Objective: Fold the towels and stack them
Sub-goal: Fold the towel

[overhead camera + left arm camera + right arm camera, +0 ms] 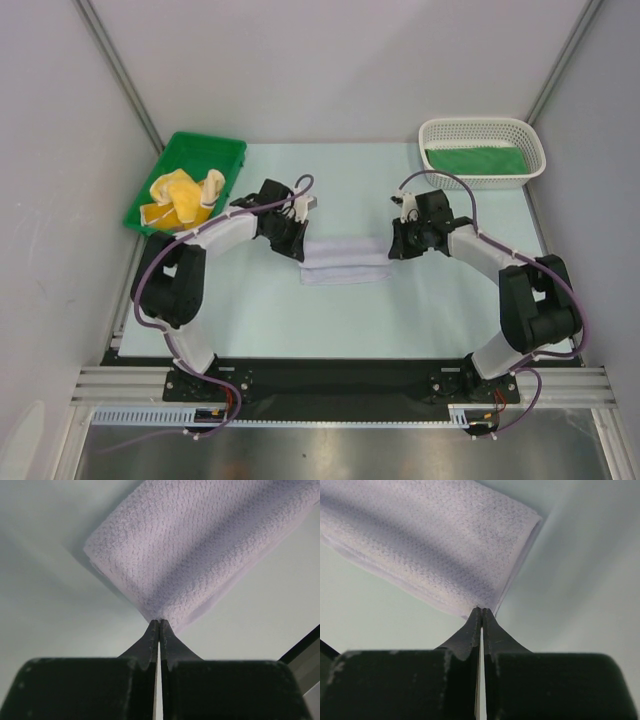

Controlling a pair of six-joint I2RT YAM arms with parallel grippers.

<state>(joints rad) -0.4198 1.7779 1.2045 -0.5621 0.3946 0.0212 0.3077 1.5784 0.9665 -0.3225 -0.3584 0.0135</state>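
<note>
Closest to the lens in the left wrist view, the left end effector (159,622) is clenched, its dark jaws pressed together with only a hairline slit between them. The tips pinch one end corner of the lavender towel (200,545), whose textured weave runs up and away to the right. The towel's doubled edge shows along its left side.

The right wrist view mirrors this. The right end effector (481,611) is likewise clenched, and its tips grasp a corner at the opposite end of the same towel, which runs up and to the left. Layered edges are visible along the towel's right side.

From the top external view, the lavender towel lies near the middle of the pale table (330,320) as a long, narrow folded band. It stretches left to right between the two end effectors, one at each short end. Its layers are not quite flush, and a lower layer peeks out along the near edge toward the left.

At the far left corner, a green tray (225,150) sits partly over the table's edge and holds the yellow towels (183,195) in a crumpled heap. At the far right corner, a white mesh basket (482,128) holds a green towel (475,160) lying flat inside it. Both containers stand well apart from the lavender towel.
</note>
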